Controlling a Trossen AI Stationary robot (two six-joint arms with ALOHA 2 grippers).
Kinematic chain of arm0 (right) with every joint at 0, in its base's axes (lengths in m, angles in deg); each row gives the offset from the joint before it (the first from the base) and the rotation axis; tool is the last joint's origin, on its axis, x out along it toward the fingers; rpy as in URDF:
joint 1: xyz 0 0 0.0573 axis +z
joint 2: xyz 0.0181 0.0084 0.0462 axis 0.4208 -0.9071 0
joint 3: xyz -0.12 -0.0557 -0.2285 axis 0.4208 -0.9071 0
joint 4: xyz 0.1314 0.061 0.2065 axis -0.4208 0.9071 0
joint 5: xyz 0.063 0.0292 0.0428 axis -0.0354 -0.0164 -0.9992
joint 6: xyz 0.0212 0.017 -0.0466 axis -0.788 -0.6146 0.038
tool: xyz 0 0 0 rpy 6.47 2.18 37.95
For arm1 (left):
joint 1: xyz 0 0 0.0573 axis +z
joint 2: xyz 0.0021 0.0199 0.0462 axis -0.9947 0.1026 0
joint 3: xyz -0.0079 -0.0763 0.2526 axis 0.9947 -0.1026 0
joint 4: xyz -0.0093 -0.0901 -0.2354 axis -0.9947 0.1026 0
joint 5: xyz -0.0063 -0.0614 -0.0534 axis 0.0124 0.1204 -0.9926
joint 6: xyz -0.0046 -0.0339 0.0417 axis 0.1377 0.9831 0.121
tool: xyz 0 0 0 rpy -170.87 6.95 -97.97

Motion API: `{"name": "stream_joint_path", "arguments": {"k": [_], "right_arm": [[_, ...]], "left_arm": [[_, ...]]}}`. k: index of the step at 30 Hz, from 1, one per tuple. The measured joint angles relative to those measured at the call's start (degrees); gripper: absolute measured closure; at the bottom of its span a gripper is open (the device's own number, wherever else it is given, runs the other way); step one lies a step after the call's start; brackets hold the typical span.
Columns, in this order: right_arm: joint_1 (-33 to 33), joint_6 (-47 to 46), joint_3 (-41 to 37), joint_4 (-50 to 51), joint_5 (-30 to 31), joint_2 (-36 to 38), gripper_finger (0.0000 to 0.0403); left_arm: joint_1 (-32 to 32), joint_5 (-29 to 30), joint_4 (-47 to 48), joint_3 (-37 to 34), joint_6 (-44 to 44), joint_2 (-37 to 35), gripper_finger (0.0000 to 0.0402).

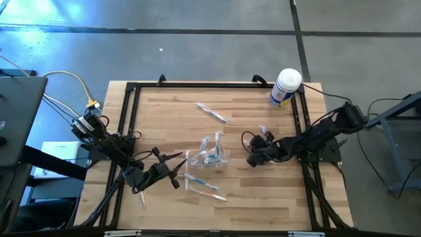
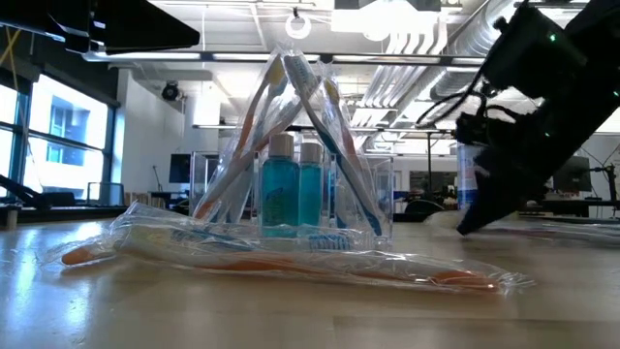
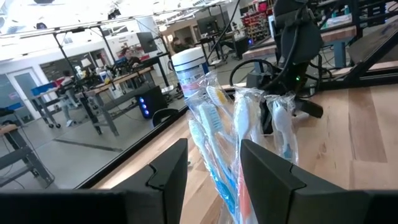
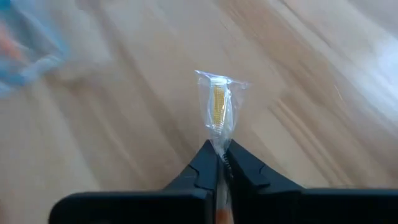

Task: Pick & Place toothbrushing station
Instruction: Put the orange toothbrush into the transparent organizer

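The clear plastic holder stands on the wooden table near its middle, holding two blue bottles and several wrapped toothbrushes leaning together. It also shows in the left wrist view. My left gripper is open, just left of the holder, its fingers facing it without touching. My right gripper is just right of the holder, slanting down toward the table, shut on a wrapped toothbrush. My right gripper pinches the wrapped toothbrush just behind its yellow-bristled head between its two fingers. The brush lies along the fingers, its head and clear wrapper sticking out beyond the fingertips over the wood. Whether the head touches the table I cannot tell.
A white canister with a blue label stands at the far right corner. A wrapped toothbrush lies far of the holder, and others lie near of it, one with an orange handle. A black frame borders the table.
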Motion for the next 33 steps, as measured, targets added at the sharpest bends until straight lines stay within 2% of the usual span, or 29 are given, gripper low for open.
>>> {"name": "stream_joint_path", "arguments": {"k": [4,8,15,17,21,29,33], "right_arm": [[2.28,6.14,2.15,-4.15,1.82,1.02,0.0395],[7.15,17.63,4.22,-15.53,4.11,2.67,0.0396],[17.39,38.98,4.91,-35.98,15.88,4.17,0.0397],[19.23,44.44,4.86,-42.25,17.64,3.90,0.0397],[19.50,53.40,4.90,-54.99,13.95,1.16,0.0397],[13.90,63.82,4.89,-84.79,-6.15,-10.13,0.0397],[9.67,63.06,4.99,-86.59,-12.27,-13.64,0.0394]], "left_arm": [[0.00,0.02,-0.02,0.00,0.02,0.00,0.0258],[0.00,0.02,-0.02,0.00,0.04,0.00,0.0258],[0.00,0.20,1.49,0.00,2.01,0.00,0.0258],[0.00,0.20,2.53,0.00,2.87,0.00,0.0258],[0.47,0.11,2.51,0.00,3.06,0.00,0.0258],[1.87,-2.62,2.51,0.00,3.18,0.00,0.0258],[1.88,-2.90,2.66,0.00,3.47,0.00,0.0258]]}}
